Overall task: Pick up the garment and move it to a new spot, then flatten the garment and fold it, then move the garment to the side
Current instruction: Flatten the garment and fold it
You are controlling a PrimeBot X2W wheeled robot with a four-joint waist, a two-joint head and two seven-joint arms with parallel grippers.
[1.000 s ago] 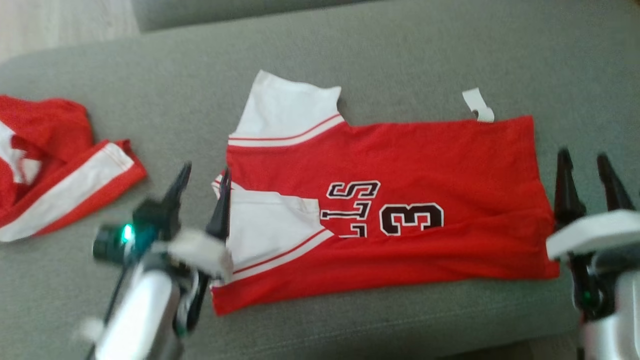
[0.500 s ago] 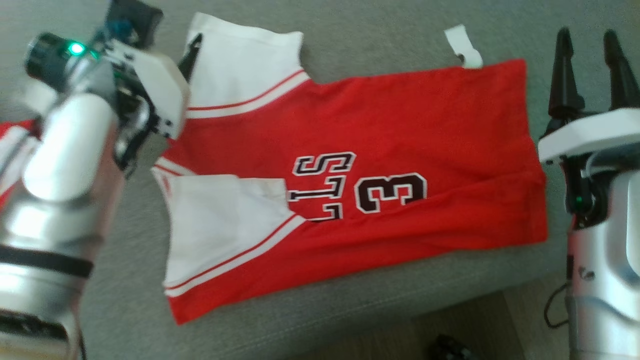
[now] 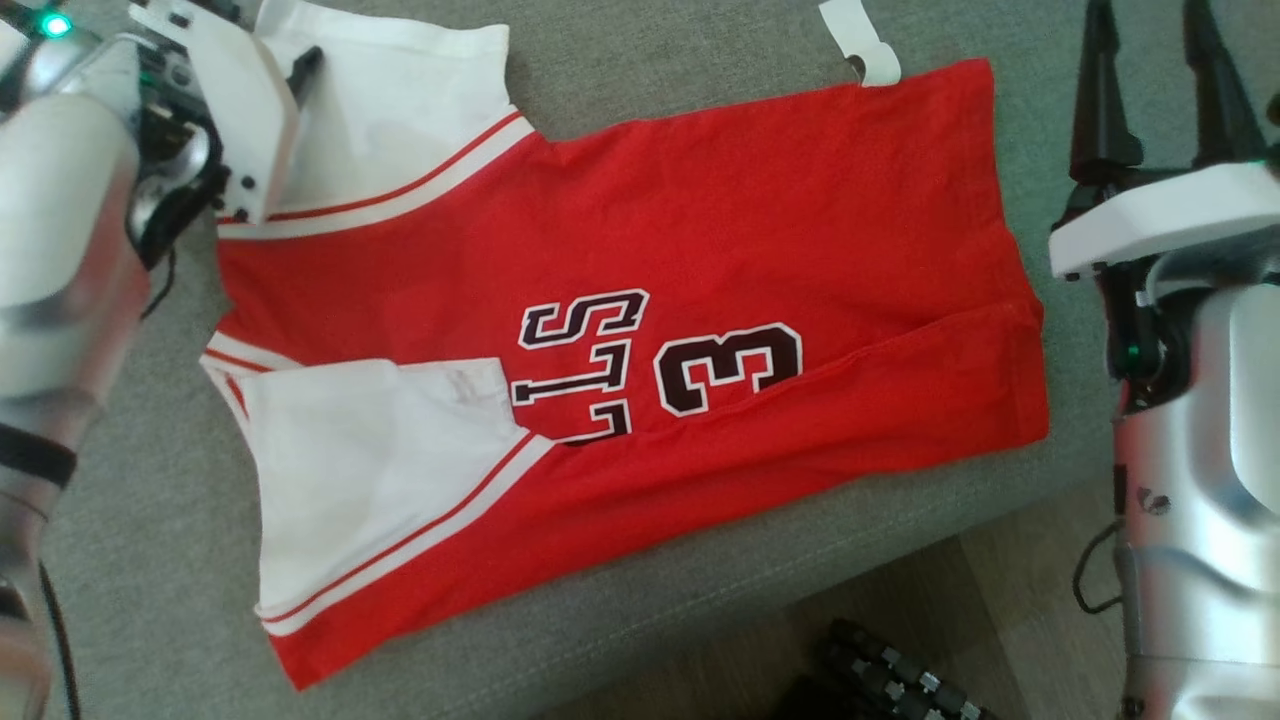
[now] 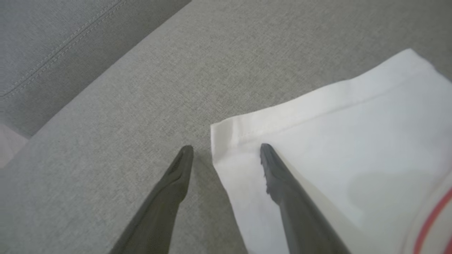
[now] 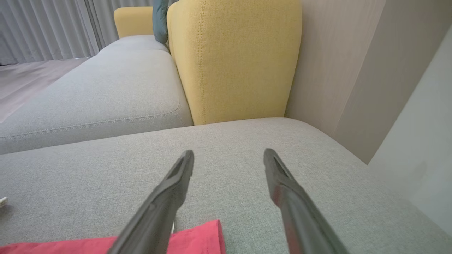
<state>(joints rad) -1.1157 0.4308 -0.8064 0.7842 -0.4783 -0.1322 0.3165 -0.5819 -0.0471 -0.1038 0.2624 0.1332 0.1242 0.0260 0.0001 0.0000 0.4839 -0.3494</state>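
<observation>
Garment (image 3: 700,250): red jersey with white sleeves, flat on the grey woven couch (image 3: 650,60) | left gripper (image 4: 226,147): jaws wide, straddling the upper sleeve (image 4: 335,141) corner, apparently touching cloth | right gripper (image 5: 229,152): wide, empty, just beside the red cloth | step: pinch the stitched corner low, then fold inward smoothly.

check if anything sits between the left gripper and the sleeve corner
Nothing visible does. The open left gripper straddles the corner of the sleeve: one finger over the white cloth, the other over bare sofa.
</observation>
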